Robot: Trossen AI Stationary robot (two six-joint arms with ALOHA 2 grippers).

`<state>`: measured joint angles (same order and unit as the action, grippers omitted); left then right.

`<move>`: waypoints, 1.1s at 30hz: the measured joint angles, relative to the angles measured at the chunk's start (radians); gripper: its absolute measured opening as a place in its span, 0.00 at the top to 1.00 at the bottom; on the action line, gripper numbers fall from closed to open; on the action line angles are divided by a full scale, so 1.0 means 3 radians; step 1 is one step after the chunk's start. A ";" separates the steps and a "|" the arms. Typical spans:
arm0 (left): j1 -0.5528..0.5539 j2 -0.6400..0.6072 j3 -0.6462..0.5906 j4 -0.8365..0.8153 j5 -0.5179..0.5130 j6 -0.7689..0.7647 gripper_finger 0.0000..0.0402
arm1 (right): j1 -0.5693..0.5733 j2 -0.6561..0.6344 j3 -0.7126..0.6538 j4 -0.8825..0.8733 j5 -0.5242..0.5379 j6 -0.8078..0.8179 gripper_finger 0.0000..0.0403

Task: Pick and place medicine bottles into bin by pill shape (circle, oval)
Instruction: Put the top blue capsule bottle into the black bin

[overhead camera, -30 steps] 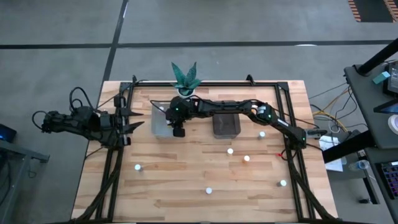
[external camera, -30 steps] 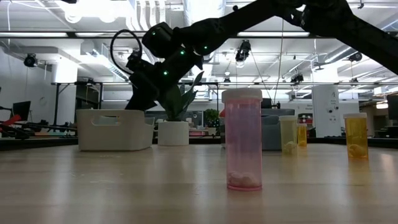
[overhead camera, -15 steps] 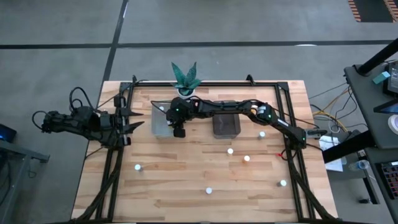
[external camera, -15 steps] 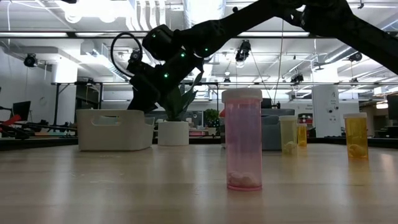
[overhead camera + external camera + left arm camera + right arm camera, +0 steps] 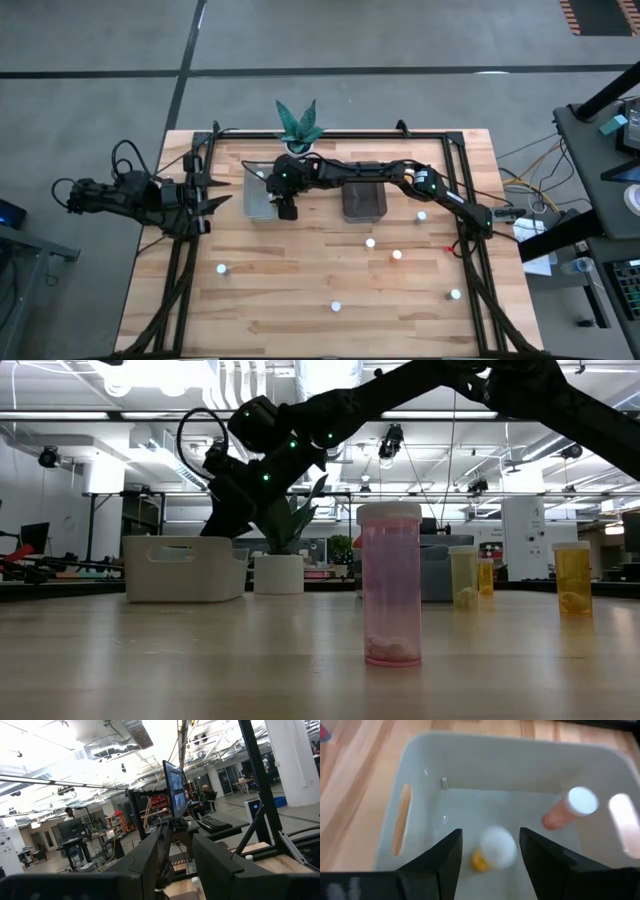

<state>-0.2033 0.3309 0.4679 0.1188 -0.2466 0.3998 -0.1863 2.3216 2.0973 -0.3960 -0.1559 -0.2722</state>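
Now that its fingers parted, bottle drops into clear bin.

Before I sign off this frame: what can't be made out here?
- Pill shape, bottles on the table: too small in the high view.
- Clear bin's contents: low view, wall hides them.
- Falling bottle between the right gripper's fingers: blurred, pills unreadable.
- Grey bin: partly under the right arm.
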 joint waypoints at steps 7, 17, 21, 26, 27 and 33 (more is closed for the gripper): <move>-0.0001 0.0001 0.0000 -0.0001 0.0000 -0.0001 0.74 | 0.0105 -0.0256 0.0083 -0.0390 0.0001 0.0037 0.53; -0.0001 0.0008 0.0000 -0.0001 0.0000 -0.0007 0.74 | 0.0436 -0.0835 0.0069 -0.1445 0.0000 0.0309 0.55; -0.0001 0.0026 0.0000 0.0005 0.0000 -0.0009 0.74 | 0.0618 -0.1073 -0.0037 -0.1713 0.0003 0.0484 0.55; -0.0002 0.0079 0.0000 0.0070 0.0000 -0.0083 0.74 | 0.0858 -0.1443 -0.0420 -0.1751 0.0111 0.0751 0.56; -0.0002 0.0092 0.0000 0.0100 0.0000 -0.0092 0.74 | 0.0910 -0.1519 -0.0522 -0.1734 0.0182 0.0804 0.56; -0.0002 0.0184 0.0000 0.0173 0.0000 -0.0093 0.74 | 0.1183 -0.2056 -0.1313 -0.1510 0.0631 0.1179 0.57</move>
<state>-0.2039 0.3862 0.4679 0.1706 -0.2466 0.3717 0.1687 1.7047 1.7035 -0.8489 0.0334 0.0816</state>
